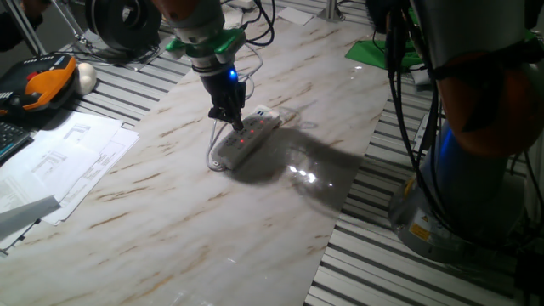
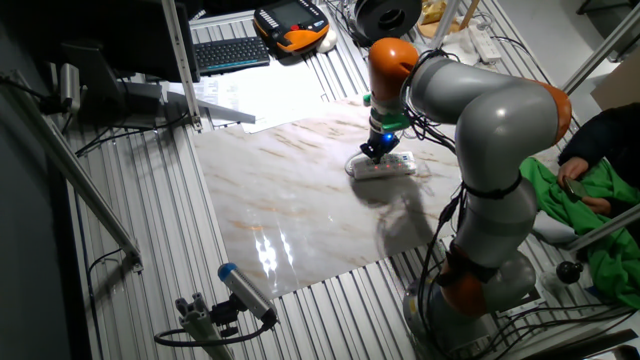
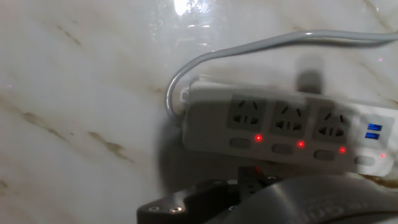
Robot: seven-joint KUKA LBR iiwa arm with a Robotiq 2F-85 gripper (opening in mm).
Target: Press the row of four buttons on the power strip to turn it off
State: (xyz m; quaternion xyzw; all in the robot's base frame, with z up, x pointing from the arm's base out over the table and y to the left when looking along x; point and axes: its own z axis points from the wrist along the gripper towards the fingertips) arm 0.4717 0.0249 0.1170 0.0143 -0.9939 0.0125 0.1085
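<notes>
The white power strip lies at an angle on the marble-patterned board, also seen in the other fixed view. In the hand view the power strip shows three sockets, with a row of small oval buttons below them. A red light glows beside each button. The thin cord curls off its left end. My gripper points straight down, its dark tip at the strip's top near the red lights, and appears in the other fixed view too. No view shows a gap or contact between the fingertips.
Loose papers and an orange-and-black pendant lie left of the board. A green cloth sits at the back right. The arm's base stands to the right. The keyboard is at the left edge.
</notes>
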